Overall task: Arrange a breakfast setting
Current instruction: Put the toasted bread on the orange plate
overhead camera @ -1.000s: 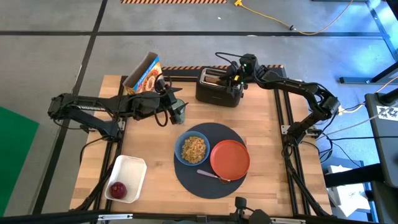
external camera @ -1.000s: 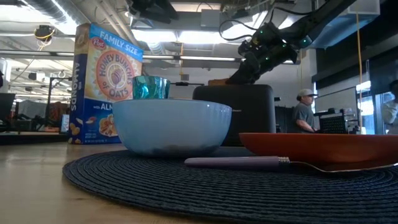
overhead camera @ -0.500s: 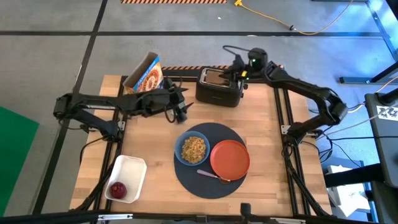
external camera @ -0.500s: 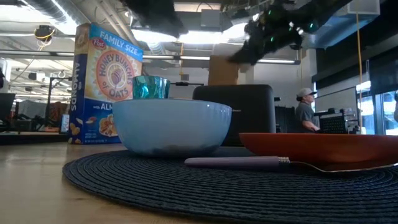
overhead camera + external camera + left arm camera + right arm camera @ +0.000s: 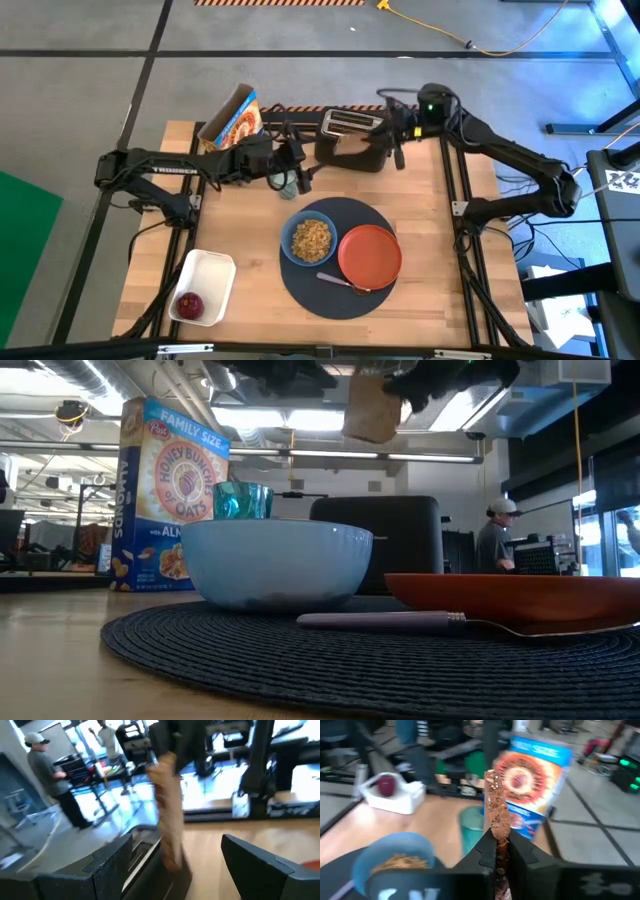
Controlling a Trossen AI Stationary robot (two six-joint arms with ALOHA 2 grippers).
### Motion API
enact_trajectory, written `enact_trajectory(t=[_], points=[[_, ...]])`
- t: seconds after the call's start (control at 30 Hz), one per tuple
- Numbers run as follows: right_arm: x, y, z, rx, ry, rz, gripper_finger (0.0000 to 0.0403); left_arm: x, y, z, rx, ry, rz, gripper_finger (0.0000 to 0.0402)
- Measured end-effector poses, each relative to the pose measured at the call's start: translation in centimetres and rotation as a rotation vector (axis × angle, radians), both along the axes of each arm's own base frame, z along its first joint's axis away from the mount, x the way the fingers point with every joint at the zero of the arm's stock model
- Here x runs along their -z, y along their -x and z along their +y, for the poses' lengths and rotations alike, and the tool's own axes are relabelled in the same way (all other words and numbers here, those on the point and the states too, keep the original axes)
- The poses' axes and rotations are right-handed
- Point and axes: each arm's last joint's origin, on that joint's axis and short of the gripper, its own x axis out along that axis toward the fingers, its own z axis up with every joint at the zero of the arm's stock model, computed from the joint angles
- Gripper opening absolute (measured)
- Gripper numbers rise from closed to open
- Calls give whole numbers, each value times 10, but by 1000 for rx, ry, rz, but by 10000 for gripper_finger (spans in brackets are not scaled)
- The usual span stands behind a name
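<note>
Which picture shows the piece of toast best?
The right wrist view: the toast stands close up, pinched edge-on in the right tool. The low view shows its flat face high up. The left wrist view blurs it. From above, it's only a small brown patch.

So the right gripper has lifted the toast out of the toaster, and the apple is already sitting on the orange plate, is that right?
Not quite. The right gripper does hold the toast slice clear of the toaster, but the red apple is not on the orange-red plate. The high view shows it lying in the white tub near the table's front left corner, and the plate is bare.
</note>
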Motion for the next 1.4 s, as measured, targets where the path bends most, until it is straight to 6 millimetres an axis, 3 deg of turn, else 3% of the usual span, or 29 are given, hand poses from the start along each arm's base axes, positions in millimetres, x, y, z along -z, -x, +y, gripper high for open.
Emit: enact_trajectory(t=[0.2,0.37,0.8,0.97,1.13,1.4], points=[[3,-14,34,-126,16,31,16,4,-8,-1,76,24,-29,302],[4,-22,50,-43,76,59,16,7,-11,-12,142,57,-23,302],[3,-23,54,-55,98,50,17,8,-16,-19,118,74,-52,302],[3,-23,53,-53,92,46,17,22,-27,-16,107,99,-39,299],[3,-23,54,-48,74,52,17,26,-32,-15,91,108,-48,262],[4,-23,54,-80,60,55,17,26,-31,-15,81,171,-73,146]])
